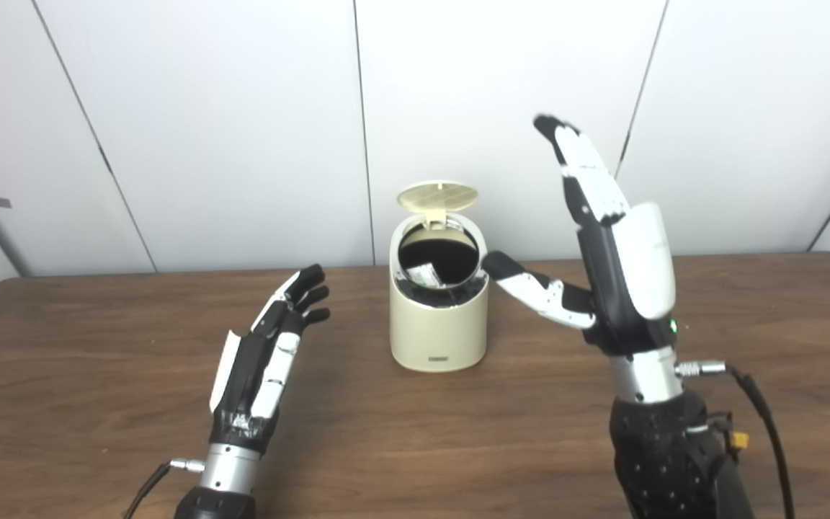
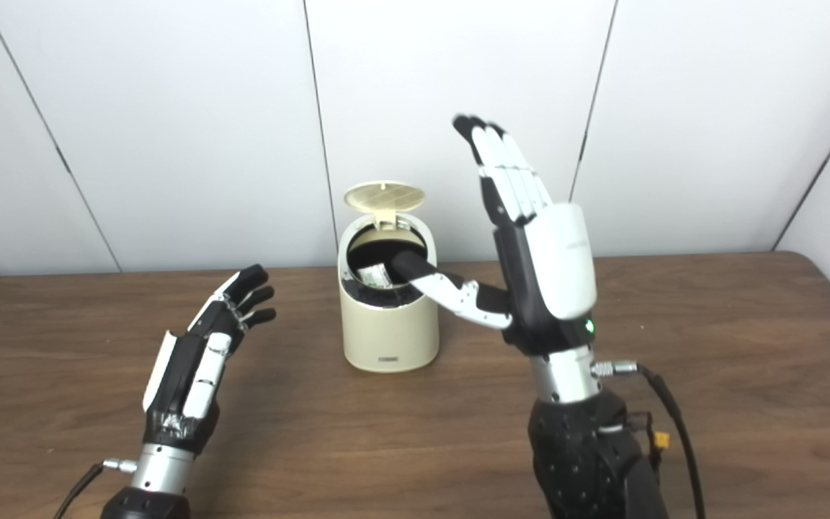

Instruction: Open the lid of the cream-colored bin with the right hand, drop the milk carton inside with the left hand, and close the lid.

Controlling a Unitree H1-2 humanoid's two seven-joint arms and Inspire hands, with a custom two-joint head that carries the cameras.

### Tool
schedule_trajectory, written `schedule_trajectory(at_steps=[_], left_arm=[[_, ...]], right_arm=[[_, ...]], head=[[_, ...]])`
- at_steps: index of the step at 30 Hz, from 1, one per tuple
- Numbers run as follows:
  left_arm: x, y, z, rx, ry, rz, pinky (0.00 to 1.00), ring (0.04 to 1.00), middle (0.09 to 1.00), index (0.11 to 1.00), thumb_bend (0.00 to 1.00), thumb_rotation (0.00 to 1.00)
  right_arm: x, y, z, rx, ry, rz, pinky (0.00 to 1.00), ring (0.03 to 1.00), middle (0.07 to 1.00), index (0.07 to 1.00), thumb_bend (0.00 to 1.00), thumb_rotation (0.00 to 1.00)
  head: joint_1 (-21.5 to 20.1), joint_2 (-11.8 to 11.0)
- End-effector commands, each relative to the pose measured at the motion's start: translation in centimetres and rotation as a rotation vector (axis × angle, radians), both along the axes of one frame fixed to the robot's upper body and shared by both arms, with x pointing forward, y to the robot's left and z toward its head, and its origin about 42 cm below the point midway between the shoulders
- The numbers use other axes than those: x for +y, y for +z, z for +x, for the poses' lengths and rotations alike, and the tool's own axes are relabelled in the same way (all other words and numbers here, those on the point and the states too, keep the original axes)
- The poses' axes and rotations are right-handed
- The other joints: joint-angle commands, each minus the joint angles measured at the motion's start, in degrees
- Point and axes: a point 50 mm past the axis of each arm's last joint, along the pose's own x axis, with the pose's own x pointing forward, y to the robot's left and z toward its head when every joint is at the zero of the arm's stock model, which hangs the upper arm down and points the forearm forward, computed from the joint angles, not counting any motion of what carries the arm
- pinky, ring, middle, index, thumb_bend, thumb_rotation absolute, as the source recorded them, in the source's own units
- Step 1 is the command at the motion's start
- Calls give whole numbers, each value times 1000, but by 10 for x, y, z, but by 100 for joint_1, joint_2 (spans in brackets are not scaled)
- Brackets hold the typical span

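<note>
Milk carton (image 1: 426,274) lies tilted inside the open bin (image 1: 438,331), lid (image 1: 437,197) upright.

Bare table (image 1: 516,440) around bin (image 1: 438,328); raised lid (image 1: 437,197) behind its open mouth.

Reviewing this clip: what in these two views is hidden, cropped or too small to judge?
- Milk carton: only a pale corner shows inside the bin; the dark interior and rim hide the rest in both views.
- Bin opening, right eye view: the right hand has its thumb across it.
- Bin front label: too small to read.
- Left hand: palm faces away; both forearms are cut by the bottom edge.
- Lid: hinge detail unclear.
</note>
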Motion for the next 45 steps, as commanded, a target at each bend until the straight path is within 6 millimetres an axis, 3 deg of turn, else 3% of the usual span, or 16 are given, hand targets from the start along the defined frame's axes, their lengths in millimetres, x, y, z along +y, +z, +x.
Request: schedule_trajectory(at_steps=[1, 6, 11, 16, 19, 21, 25, 30, 34, 38, 45], left_arm=[[-6, 5, 1, -4, -45, -11, 888, 953, 984, 991, 548, 966], [-9, -11, -6, 97, -104, -52, 957, 990, 1000, 1000, 586, 949], [-12, -18, -9, 130, -92, -69, 938, 976, 1000, 1000, 604, 927], [-12, -18, -9, 133, -90, -69, 935, 974, 1000, 1000, 606, 926], [-17, -41, -31, 171, -26, -139, 925, 956, 981, 998, 586, 937], [-16, -46, -35, 169, -12, -144, 926, 960, 980, 995, 582, 934], [-16, -45, -34, 160, -12, -137, 941, 963, 987, 1000, 572, 949], [-18, -45, -33, 173, -13, -154, 933, 957, 980, 991, 579, 922], [-20, -43, -33, 168, -8, -161, 934, 956, 978, 990, 587, 918], [-21, -42, -33, 166, -7, -168, 933, 958, 977, 992, 606, 906], [-22, -38, -34, 154, -6, -161, 923, 954, 974, 995, 596, 918]], right_arm=[[-3, 21, 1, -8, 0, -34, 812, 953, 914, 908, 596, 901], [-4, 53, 17, 54, -65, -168, 805, 936, 873, 853, 722, 976], [-5, 63, 32, 120, -98, -238, 816, 931, 866, 844, 796, 982], [-4, 64, 32, 130, -100, -244, 822, 935, 869, 847, 805, 986], [11, 82, 57, 247, -53, -280, 855, 949, 870, 850, 838, 994], [19, 87, 66, 296, -31, -278, 878, 958, 882, 864, 833, 995], [26, 89, 80, 346, -13, -253, 888, 949, 879, 845, 731, 941], [34, 81, 102, 411, -8, -238, 865, 945, 881, 851, 771, 963], [38, 74, 117, 464, 17, -243, 978, 960, 891, 851, 781, 983], [41, 70, 127, 502, 29, -261, 870, 956, 907, 864, 769, 988], [44, 61, 134, 568, 35, -278, 814, 911, 909, 858, 740, 980]], head=[[-9, 9], [-40, -17], [-49, -31], [-49, -31], [-28, -37], [-105, -37], [-119, -31], [-59, -100], [-15, -114], [42, -110], [90, -91]])
